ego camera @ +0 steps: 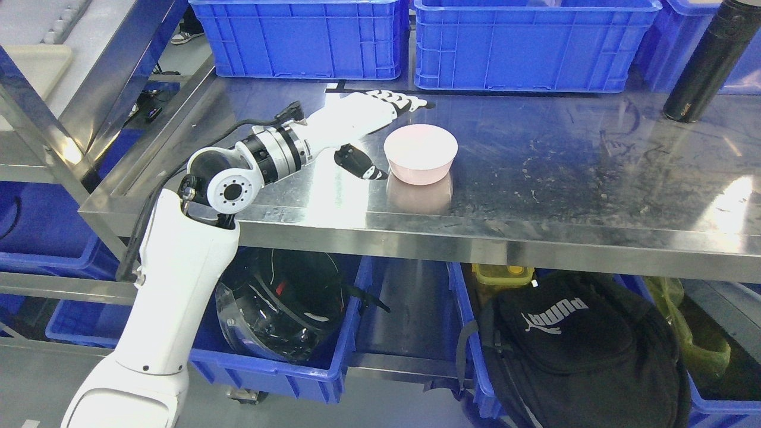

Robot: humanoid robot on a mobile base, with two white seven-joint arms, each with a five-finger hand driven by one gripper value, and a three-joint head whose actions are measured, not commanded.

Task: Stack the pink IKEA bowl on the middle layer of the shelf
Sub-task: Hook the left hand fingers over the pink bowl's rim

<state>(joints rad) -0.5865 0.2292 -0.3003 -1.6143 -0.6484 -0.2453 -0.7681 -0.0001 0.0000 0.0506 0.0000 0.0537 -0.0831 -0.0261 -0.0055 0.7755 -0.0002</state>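
A pink bowl [421, 153] stands upright on the steel shelf [535, 172], near its front edge, left of the middle. My left hand [389, 134] reaches over the shelf from the lower left. Its fingers [401, 102] are stretched out behind the bowl's left side and its thumb [359, 165] points at the bowl's front left. The hand is open around the bowl's left side and holds nothing; I cannot tell whether it touches the bowl. Only one pink bowl shows. The right arm is out of view.
Three blue crates [297, 37] [535, 41] stand along the back of the shelf. A black bottle [707, 62] stands at the back right. Below the shelf are blue bins with a helmet [279, 303] and a black backpack [576, 345]. A steel upright [41, 137] rises at left.
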